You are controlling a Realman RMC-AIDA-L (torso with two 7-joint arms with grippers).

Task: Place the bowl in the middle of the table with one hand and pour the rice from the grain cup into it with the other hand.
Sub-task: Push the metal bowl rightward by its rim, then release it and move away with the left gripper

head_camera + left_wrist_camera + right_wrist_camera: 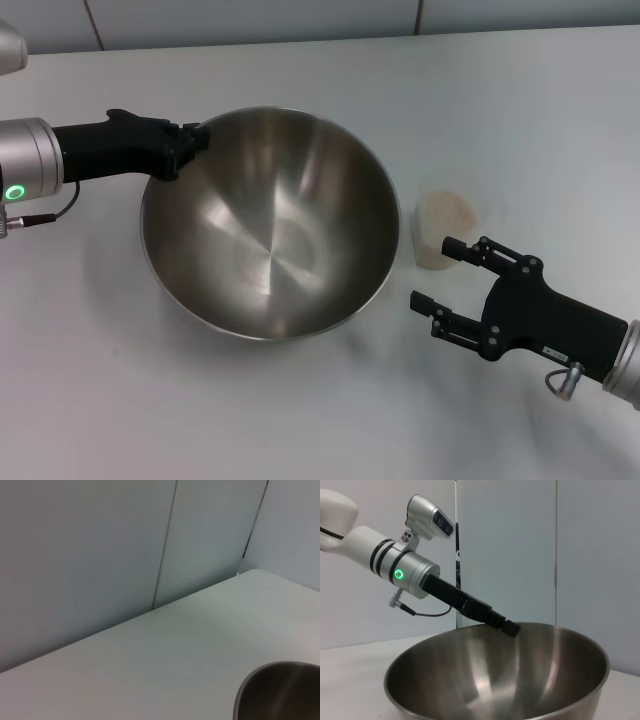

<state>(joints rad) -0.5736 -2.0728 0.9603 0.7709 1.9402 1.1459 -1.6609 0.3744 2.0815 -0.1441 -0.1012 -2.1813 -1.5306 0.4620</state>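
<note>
Your steel mixing bowl (270,235) sits upright near the centre of the white table (520,110), its brushed interior empty. At its 3 o'clock, just beside the rim, you have the clear grain cup (446,230) standing upright, holding a pale heap of rice (446,212).

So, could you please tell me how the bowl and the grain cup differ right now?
The bowl is large, shiny steel and empty; the grain cup is small, clear plastic and holds rice. The left gripper grips the bowl's rim; the cup stands free, the right gripper beside it with jaws open. Both rest on the table.
</note>
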